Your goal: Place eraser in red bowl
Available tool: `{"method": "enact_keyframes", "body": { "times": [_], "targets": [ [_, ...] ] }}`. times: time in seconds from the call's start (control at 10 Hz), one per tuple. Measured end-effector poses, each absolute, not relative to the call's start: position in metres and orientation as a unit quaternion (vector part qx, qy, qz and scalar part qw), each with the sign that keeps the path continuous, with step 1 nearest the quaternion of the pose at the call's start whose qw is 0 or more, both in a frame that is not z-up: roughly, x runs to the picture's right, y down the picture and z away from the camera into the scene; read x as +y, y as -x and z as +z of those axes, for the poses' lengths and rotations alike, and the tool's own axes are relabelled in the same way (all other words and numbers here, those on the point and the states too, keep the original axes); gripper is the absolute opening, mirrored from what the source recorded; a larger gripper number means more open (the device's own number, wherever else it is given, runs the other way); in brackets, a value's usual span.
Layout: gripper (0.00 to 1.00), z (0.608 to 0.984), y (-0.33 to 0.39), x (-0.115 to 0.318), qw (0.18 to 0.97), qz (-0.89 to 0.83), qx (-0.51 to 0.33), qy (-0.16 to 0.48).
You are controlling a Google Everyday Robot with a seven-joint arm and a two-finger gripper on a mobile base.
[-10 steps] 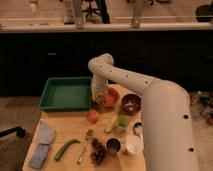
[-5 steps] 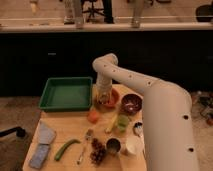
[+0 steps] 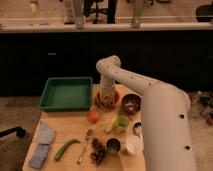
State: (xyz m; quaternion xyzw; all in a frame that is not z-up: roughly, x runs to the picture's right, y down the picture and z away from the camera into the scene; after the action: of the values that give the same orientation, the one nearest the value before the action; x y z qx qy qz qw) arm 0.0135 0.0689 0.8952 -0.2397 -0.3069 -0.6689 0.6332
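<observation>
One white arm [image 3: 150, 97] reaches from the right of the camera view, bends at an elbow above the far edge of the tabletop [image 3: 65, 126], and points straight down, so that the gripper [image 3: 106, 98] hangs low over the red bowl [image 3: 98, 102], within its rim. The gripper is shut; whether it is pinching something thin cannot be told. The red bowl sits directly under the gripper, near the back edge of the tabletop. Just to the right of the gripper stands a dark maroon bowl [image 3: 131, 104], close to the red bowl. To the left of the gripper lies a green tray [image 3: 66, 93], its near corner close beside the red bowl. Nearer the camera than the gripper and a little to the left rests a small orange ball [image 3: 93, 116]. Nearer still and slightly right stands a light green cup [image 3: 123, 122]. Farther toward the camera, well apart from the gripper, lie a fork [image 3: 85, 145], a dark bunch of grapes [image 3: 97, 151], a metal cup [image 3: 113, 145] and a white cup [image 3: 132, 145]. Far to the left and toward the camera lie a long green vegetable [image 3: 66, 148] and two blue-grey pads [image 3: 46, 134].
</observation>
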Motion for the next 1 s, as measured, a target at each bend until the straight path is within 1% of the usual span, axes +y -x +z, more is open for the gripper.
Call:
{"method": "enact_keyframes", "body": {
  "times": [0.2,0.3,1.0],
  "targets": [
    [0.01,0.8990,-0.0150,0.0751,0.632,-0.665,-0.311,0.247],
    [0.04,0.9003,-0.0142,0.0763,0.630,-0.665,-0.316,0.248],
    [0.04,0.9005,-0.0136,0.0767,0.628,-0.666,-0.316,0.248]
  ]
}}
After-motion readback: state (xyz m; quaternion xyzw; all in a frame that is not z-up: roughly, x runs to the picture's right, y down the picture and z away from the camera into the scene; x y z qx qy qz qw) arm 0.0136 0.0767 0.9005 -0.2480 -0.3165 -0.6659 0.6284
